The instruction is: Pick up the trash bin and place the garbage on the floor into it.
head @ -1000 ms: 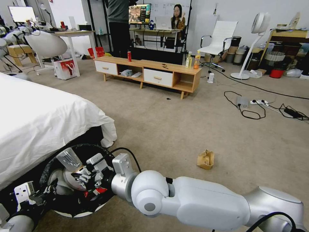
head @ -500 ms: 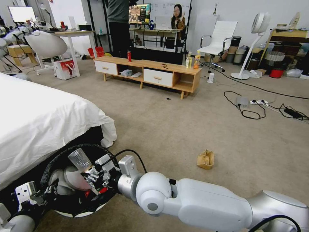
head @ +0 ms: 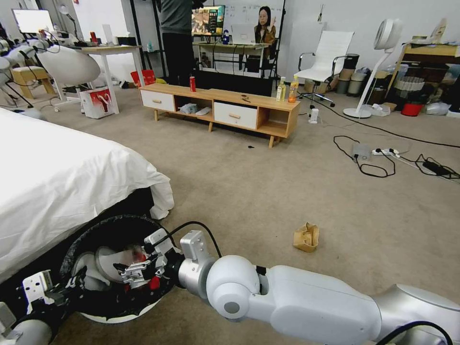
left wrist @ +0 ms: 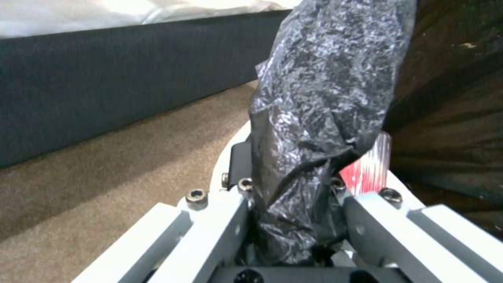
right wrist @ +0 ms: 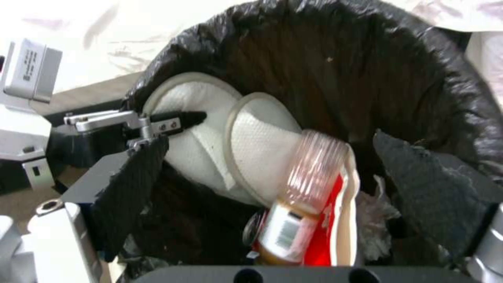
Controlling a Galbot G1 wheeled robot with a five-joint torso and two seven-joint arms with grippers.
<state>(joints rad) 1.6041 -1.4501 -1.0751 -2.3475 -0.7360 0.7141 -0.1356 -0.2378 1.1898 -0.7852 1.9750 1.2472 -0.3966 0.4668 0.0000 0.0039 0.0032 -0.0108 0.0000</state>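
The trash bin (head: 112, 230), white with a black bag, stands low on my left beside the bed. My left gripper (head: 76, 282) is shut on its bagged rim (left wrist: 325, 98), also seen across the mouth (right wrist: 136, 122). My right gripper (head: 136, 273) hangs over the bin mouth, open (right wrist: 270, 139). A clear bottle (right wrist: 309, 184) lies loose between its spread fingers, inside the bin on a red-white carton (right wrist: 335, 236) and white paper (right wrist: 204, 137). One piece of garbage, a tan paper bag (head: 306, 236), lies on the floor (head: 268, 191) to the right.
A bed with a white sheet (head: 62, 177) borders the bin on the left. A low wooden cabinet (head: 220, 108) stands ahead. Cables and a power strip (head: 383, 153) lie far right. Open carpet lies between me and the paper bag.
My right gripper dipped lower over the bin and opened. The clear bottle it held upright has dropped into the bin. The left gripper and the bin stayed put.
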